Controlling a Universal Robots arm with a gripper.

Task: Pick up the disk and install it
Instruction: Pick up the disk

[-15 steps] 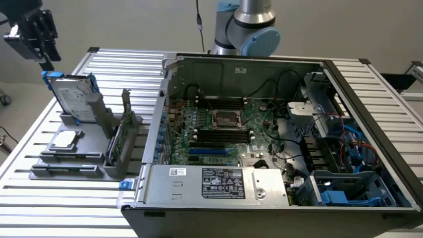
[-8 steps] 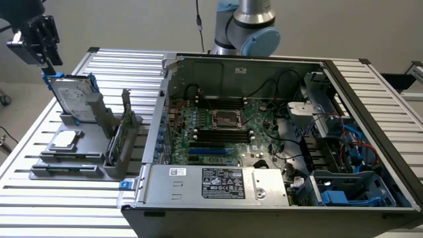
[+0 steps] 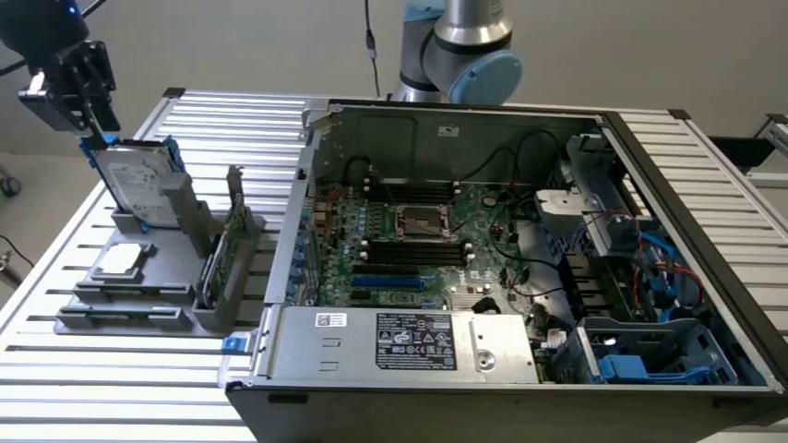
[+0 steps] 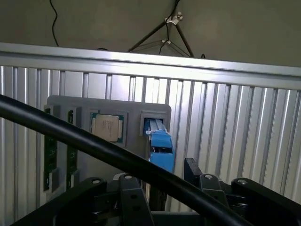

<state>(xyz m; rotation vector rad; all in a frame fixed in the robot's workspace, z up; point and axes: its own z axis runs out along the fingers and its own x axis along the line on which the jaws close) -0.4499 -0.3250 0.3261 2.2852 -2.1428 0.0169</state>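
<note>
The disk (image 3: 131, 177) stands on edge in a slot of a grey holder (image 3: 148, 309), which lies on the slatted bench (image 3: 74, 388) toward its edge at the exterior view's left, just beside the open computer case (image 3: 610, 125). Set that way, the drive offers its narrow top edge and blue rail upward, which looks meant to let a descending tool take it across its thin dimension without scraping the bench. The end effector (image 3: 99, 125) hangs directly over that top edge, very near it. In the wrist view its dark fingers (image 4: 130, 200) are spread, with the blue rail of the disk (image 4: 161, 149) lying in the gap between them. No contact with the rail can be made out, so the drive appears to rest in the slot under its own weight, not yet gripped. The same holder carries a small square chip (image 4: 108, 127) flat in a recess and thin green circuit cards (image 4: 49, 150) in their own slots, each kept apart so that one part can be reached without disturbing another. The case lies on its side with the cover off, so its interior faces up, and a bay with blue fittings (image 3: 640, 355) sits at its near corner on the exterior view's right. A black cable (image 4: 70, 136) crosses the wrist view in front of the holder.
</note>
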